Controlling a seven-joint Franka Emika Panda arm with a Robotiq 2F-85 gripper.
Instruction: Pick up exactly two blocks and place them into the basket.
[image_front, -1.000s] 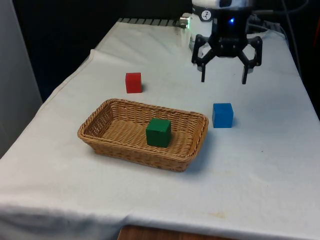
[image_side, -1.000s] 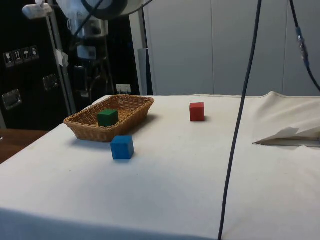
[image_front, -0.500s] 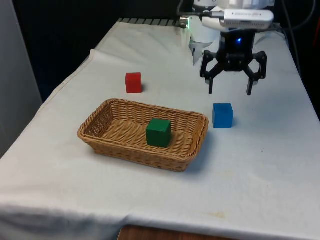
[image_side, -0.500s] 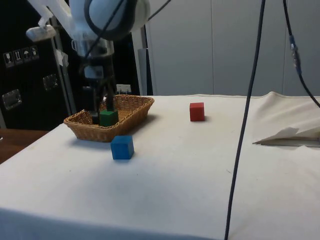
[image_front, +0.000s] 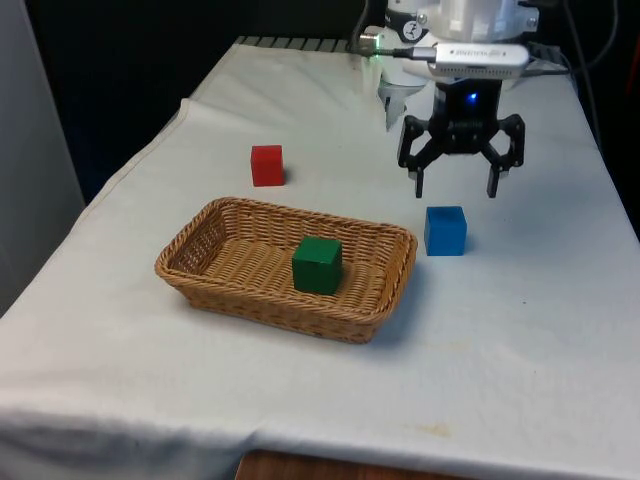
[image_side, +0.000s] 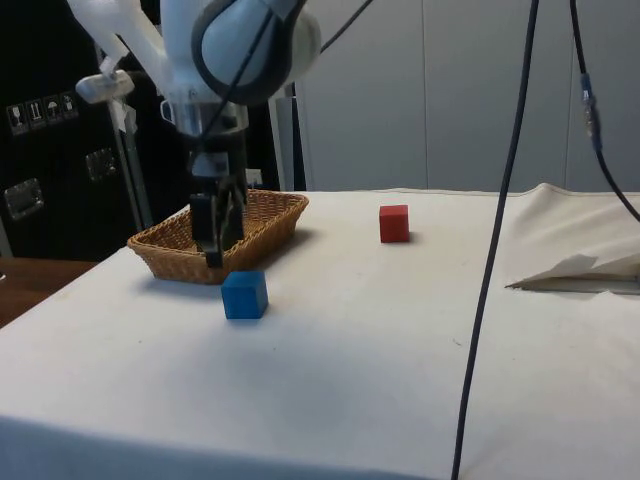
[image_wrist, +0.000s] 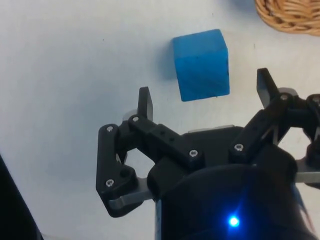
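A blue block (image_front: 445, 231) (image_side: 244, 295) (image_wrist: 201, 64) rests on the white cloth, to the front view's right of the wicker basket (image_front: 375, 297) (image_side: 160, 250). My gripper (image_front: 456, 187) (image_side: 217, 258) (image_wrist: 205, 97) hangs open just above the blue block and slightly behind it, with nothing between its fingers. A green block (image_front: 318, 265) lies inside the basket. A red block (image_front: 267, 165) (image_side: 394, 223) sits on the cloth beyond the basket, toward the front view's left.
The table's edge (image_front: 130, 165) drops off at the front view's left, near the red block. A dark cable (image_side: 490, 260) hangs across the side view. A fold of cloth (image_side: 580, 272) lies at the side view's right.
The gripper has come down and toward the blue block, staying open. The blocks and the basket have not moved.
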